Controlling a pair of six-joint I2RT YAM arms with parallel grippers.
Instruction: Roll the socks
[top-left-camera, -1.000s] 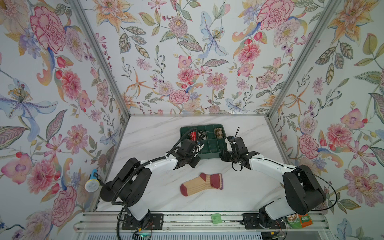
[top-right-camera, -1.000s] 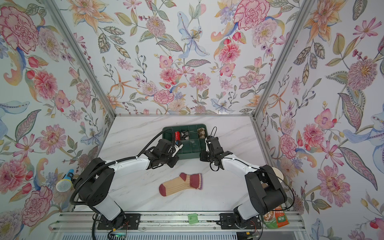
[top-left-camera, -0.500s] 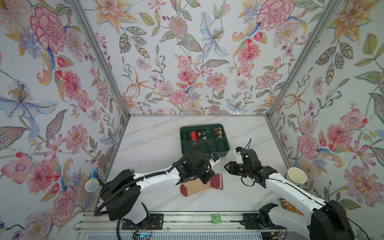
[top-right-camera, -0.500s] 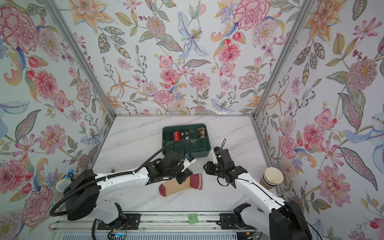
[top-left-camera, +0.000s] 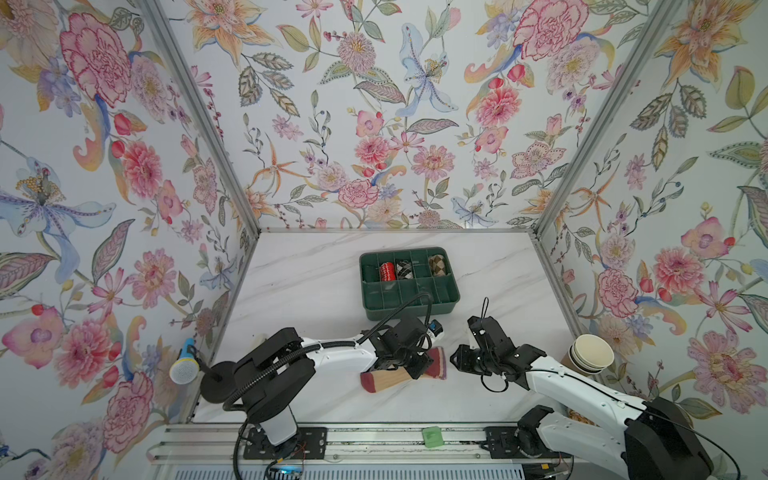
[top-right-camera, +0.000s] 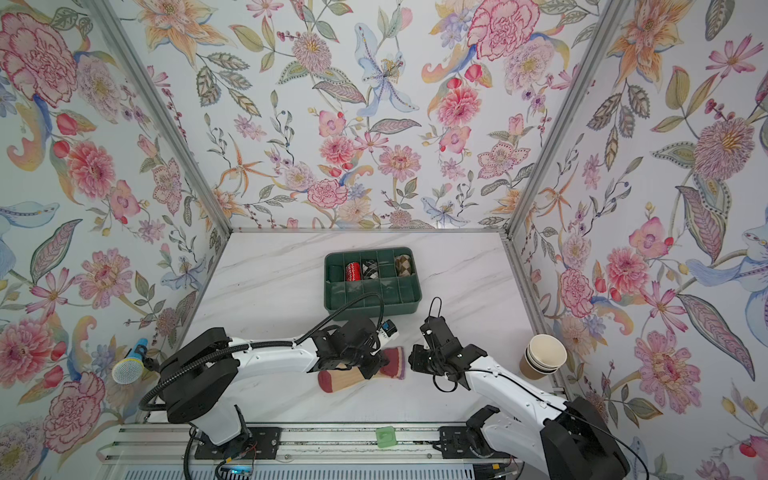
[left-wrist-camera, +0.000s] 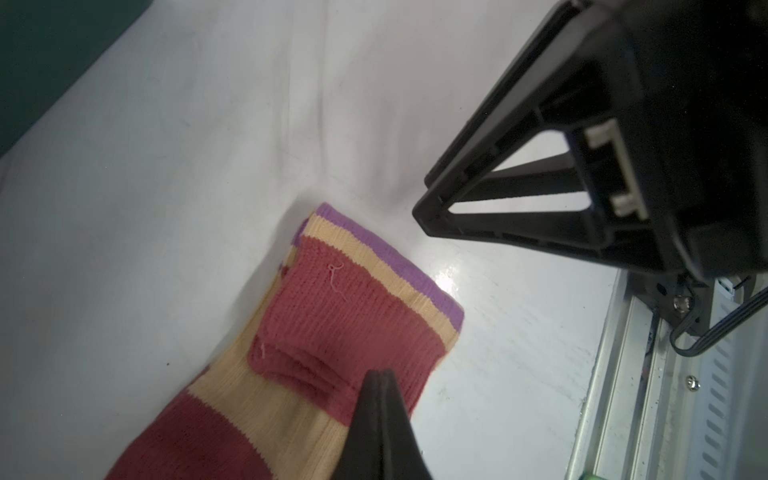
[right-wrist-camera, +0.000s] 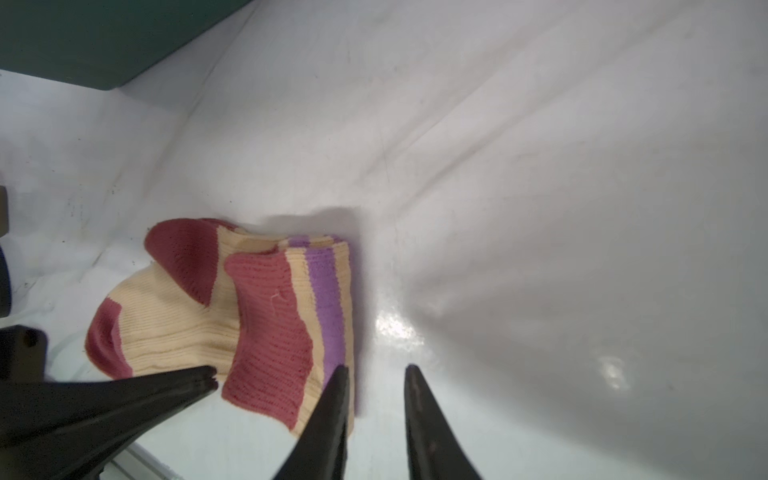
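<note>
Nearest us, the socks (top-left-camera: 388, 377) lie flat on the counter (top-left-camera: 316, 291), not yet rolled. The left gripper (left-wrist-camera: 379, 376) is closed tight, its tips pressing on them by the cuff. The right gripper (right-wrist-camera: 376, 370) is narrowly parted and empty, just beside the cuff edge. We fear the soft layers may slide from under those closed tips and splay once rolling starts. Farther back sits the tray (top-left-camera: 446, 305).

Socks (right-wrist-camera: 270, 324) ribbed knit cloth, matt; table (right-wrist-camera: 540, 208) smooth glossy marble-look; tray (top-left-camera: 445, 301) matt green plastic.
</note>
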